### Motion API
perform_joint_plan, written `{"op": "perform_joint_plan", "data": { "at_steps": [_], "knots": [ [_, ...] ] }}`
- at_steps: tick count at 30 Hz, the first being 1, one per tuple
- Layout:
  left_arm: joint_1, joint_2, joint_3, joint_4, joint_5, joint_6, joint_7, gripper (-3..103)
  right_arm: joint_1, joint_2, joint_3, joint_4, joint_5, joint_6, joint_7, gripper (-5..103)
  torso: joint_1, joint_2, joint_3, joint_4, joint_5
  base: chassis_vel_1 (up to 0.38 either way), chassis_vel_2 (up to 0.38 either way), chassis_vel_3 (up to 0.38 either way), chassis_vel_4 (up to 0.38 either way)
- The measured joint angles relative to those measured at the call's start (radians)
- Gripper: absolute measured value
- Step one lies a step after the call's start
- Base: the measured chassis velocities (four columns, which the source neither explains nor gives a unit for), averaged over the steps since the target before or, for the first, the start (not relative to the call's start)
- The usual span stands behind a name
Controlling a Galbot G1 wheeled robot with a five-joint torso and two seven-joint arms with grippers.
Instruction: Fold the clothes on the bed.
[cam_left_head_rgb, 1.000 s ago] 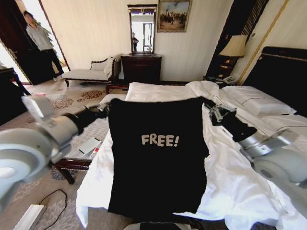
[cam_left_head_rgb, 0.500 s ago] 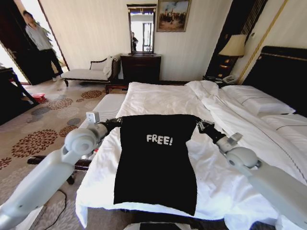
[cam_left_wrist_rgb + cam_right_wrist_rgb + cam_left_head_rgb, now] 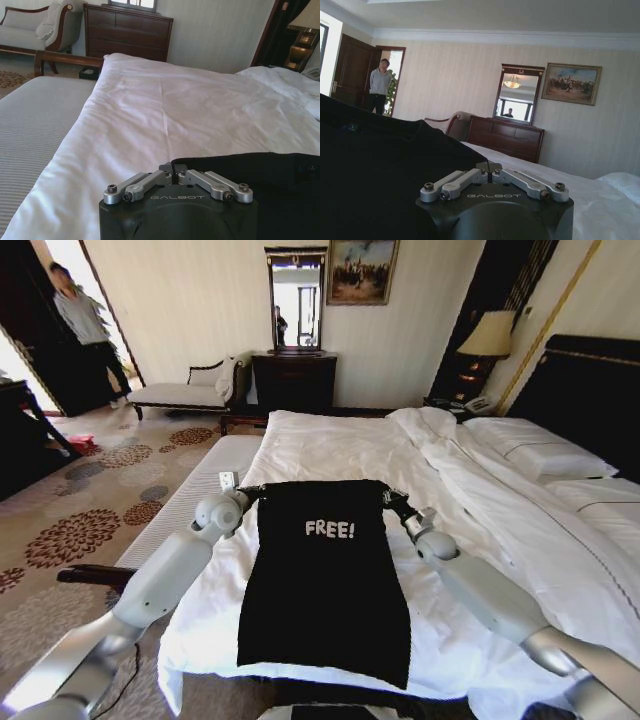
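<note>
The clothes are one black T-shirt [image 3: 325, 580] with white "FREE!" lettering. Its lower part lies, chest up, on the bed's white sheet [image 3: 330, 445], with its hem near the foot edge. My left gripper [image 3: 250, 492] is shut on its upper left corner and my right gripper [image 3: 390, 498] on its upper right corner, both low over the sheet. In the left wrist view, the left gripper [image 3: 176, 170] pinches the black fabric [image 3: 260, 172] above the sheet [image 3: 150, 100]. The right gripper [image 3: 490, 167] likewise pinches the black cloth [image 3: 380, 165] in the right wrist view.
A striped bench [image 3: 190, 505] runs along the bed's left side. The rumpled duvet [image 3: 500, 500] and pillows [image 3: 535, 450] lie to the right, below a dark headboard [image 3: 590, 390]. A chaise [image 3: 185, 392], dresser [image 3: 293, 380] and lamp [image 3: 487, 337] stand by the far wall.
Both arms reached forward and down. The shirt, held up in front of the camera a second ago, now lies partly on the bed, its top edge still held up, farther away.
</note>
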Motion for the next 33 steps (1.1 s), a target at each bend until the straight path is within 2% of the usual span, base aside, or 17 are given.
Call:
{"op": "perform_joint_plan", "data": {
  "at_steps": [10, 14, 15, 17, 20, 21, 22, 25, 26, 27, 28, 29, 30, 31, 33],
  "knots": [
    [-0.030, -0.091, 0.004, 0.164, 0.039, -0.013, 0.014, 0, 0.071, 0.118, -0.034, -0.242, -0.091, 0.014, 0.070, 0, 0.000, 0.000, 0.000, 0.0001, 0.0001, 0.000, 0.000, 0.000, 0.000],
    [-0.041, -0.121, 0.004, 0.219, 0.070, -0.027, 0.017, 0, 0.082, 0.142, -0.046, -0.271, -0.095, 0.017, 0.097, 0, 0.000, 0.000, 0.000, 0.0000, 0.0000, 0.000, 0.000, 0.000, 0.000],
    [-0.043, -0.128, 0.003, 0.234, 0.080, -0.033, 0.019, -2, 0.086, 0.149, -0.046, -0.275, -0.093, 0.019, 0.105, 0, 0.000, 0.000, 0.000, 0.0000, 0.0000, 0.000, 0.000, 0.000, 0.000],
    [-0.046, -0.133, -0.002, 0.248, 0.089, -0.041, 0.016, 1, 0.089, 0.152, -0.045, -0.278, -0.091, 0.022, 0.110, 0, 0.000, 0.000, 0.000, -0.0001, -0.0005, 0.000, 0.000, 0.000, 0.000],
    [-0.054, -0.136, -0.032, 0.278, 0.091, -0.055, 0.017, 17, 0.105, 0.169, -0.015, -0.268, -0.071, 0.037, 0.139, 16, 0.000, 0.000, 0.000, 0.0001, 0.0001, 0.000, 0.000, 0.000, 0.000],
    [-0.054, -0.136, -0.032, 0.278, 0.091, -0.055, 0.017, 17, 0.105, 0.169, -0.015, -0.268, -0.071, 0.037, 0.139, 16, 0.000, 0.000, 0.000, 0.0001, 0.0001, 0.000, 0.000, 0.000, 0.000],
    [-0.057, -0.131, -0.042, 0.284, 0.085, -0.058, 0.017, 17, 0.111, 0.171, -0.001, -0.260, -0.064, 0.037, 0.158, 21, 0.000, 0.000, 0.000, 0.0001, -0.0001, 0.000, 0.000, 0.000, 0.000],
    [-0.065, -0.102, -0.080, 0.293, 0.040, -0.064, 0.016, 34, 0.125, 0.157, 0.055, -0.228, -0.053, 0.034, 0.223, 37, 0.000, 0.000, 0.000, 0.0007, -0.0002, 0.000, 0.000, 0.000, 0.000],
    [-0.065, -0.102, -0.080, 0.293, 0.040, -0.064, 0.016, 34, 0.125, 0.157, 0.055, -0.228, -0.053, 0.034, 0.223, 37, 0.000, 0.000, 0.000, 0.0007, -0.0002, 0.000, 0.000, 0.000, 0.000],
    [-0.065, -0.093, -0.093, 0.295, 0.030, -0.062, 0.015, 39, 0.123, 0.143, 0.068, -0.217, -0.052, 0.033, 0.232, 43, 0.000, 0.000, 0.000, 0.0007, -0.0002, 0.000, 0.000, 0.000, 0.000],
    [-0.062, -0.085, -0.107, 0.295, 0.021, -0.059, 0.014, 44, 0.117, 0.129, 0.077, -0.204, -0.052, 0.032, 0.237, 43, 0.000, 0.000, 0.000, 0.0005, -0.0002, 0.000, 0.000, 0.000, 0.000],
    [-0.054, -0.077, -0.119, 0.290, 0.010, -0.052, 0.009, 44, 0.103, 0.111, 0.089, -0.182, -0.051, 0.029, 0.242, 48, 0.000, 0.000, 0.000, 0.0001, -0.0002, 0.000, 0.000, 0.000, 0.000],
    [-0.042, -0.067, -0.129, 0.274, -0.006, -0.041, 0.001, 49, 0.087, 0.095, 0.099, -0.160, -0.051, 0.022, 0.247, 54, 0.000, 0.000, 0.000, -0.0001, -0.0003, 0.000, 0.000, 0.000, 0.000],
    [-0.042, -0.067, -0.129, 0.274, -0.006, -0.041, 0.001, 49, 0.087, 0.095, 0.099, -0.160, -0.051, 0.022, 0.247, 54, 0.000, 0.000, 0.000, -0.0001, -0.0003, 0.000, 0.000, 0.000, 0.000],
    [0.009, -0.035, -0.143, 0.190, -0.066, -0.006, -0.035, 60, 0.038, 0.056, 0.133, -0.077, -0.047, 0.000, 0.266, 65, 0.000, 0.000, 0.000, -0.0006, 0.0004, 0.000, 0.000, 0.000, 0.000]
  ]
}}
